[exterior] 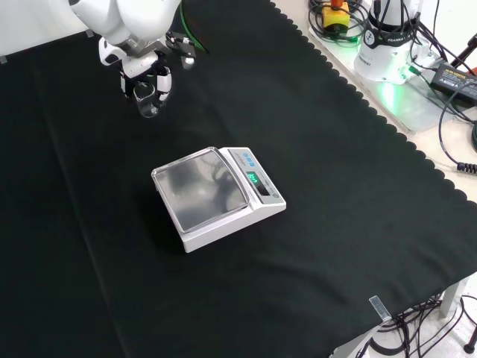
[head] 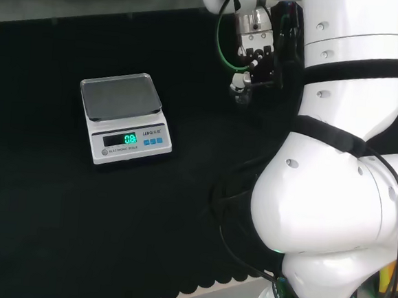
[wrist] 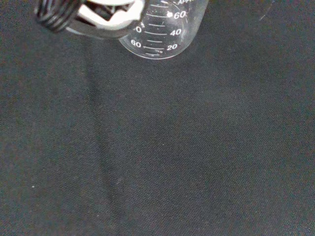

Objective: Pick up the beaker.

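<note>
**Beaker in the hand, above the cloth**

At the far end of the black-clothed table (exterior: 313,194) in the front view, the black and white hand (exterior: 147,74) has its fingers (wrist: 106,19) curled round a clear glass beaker (wrist: 167,29) with printed graduation marks. A white digital scale (exterior: 216,195) with a steel pan sits mid-cloth, well apart.

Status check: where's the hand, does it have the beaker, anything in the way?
Hand at far end of cloth in front view, fingers curled round beaker. Beaker upright, looks empty. Scale stands apart, mid-cloth; not in the way.
</note>
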You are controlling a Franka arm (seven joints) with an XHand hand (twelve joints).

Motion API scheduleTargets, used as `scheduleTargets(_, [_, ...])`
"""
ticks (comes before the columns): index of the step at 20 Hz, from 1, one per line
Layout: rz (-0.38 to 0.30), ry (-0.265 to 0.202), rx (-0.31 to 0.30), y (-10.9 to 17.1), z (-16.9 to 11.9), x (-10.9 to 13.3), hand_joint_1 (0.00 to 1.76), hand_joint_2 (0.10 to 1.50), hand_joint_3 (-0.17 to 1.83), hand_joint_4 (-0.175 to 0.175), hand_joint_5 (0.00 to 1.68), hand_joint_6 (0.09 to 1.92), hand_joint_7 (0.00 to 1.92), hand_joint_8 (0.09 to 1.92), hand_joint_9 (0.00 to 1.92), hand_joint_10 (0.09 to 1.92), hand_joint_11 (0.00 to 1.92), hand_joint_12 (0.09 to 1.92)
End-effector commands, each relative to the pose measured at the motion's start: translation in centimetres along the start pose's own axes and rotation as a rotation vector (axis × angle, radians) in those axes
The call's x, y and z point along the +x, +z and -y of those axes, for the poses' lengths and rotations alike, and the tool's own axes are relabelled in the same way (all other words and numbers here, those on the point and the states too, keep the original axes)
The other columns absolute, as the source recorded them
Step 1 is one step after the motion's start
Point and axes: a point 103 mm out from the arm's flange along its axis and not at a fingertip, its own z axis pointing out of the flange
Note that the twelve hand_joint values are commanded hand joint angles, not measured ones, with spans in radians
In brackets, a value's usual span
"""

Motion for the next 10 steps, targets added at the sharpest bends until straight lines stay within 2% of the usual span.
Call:
scheduleTargets(1, [-0.005,-0.008,0.01,-1.3,0.7,0.4,1.08,0.72,0.55,-0.163,0.97,0.25,1.07,0.43,1.45,0.09,1.44,0.69])
scheduleTargets(5, [-0.003,-0.014,0.015,-2.9,1.8,0.5,1.08,0.71,0.55,-0.174,0.97,0.26,1.08,0.43,1.47,0.09,1.46,0.67])
scheduleTargets(10, [0.003,-0.017,-0.008,-5.6,3.6,0.9,1.08,0.71,0.56,-0.175,0.96,0.27,1.08,0.43,1.48,0.09,1.48,0.64])
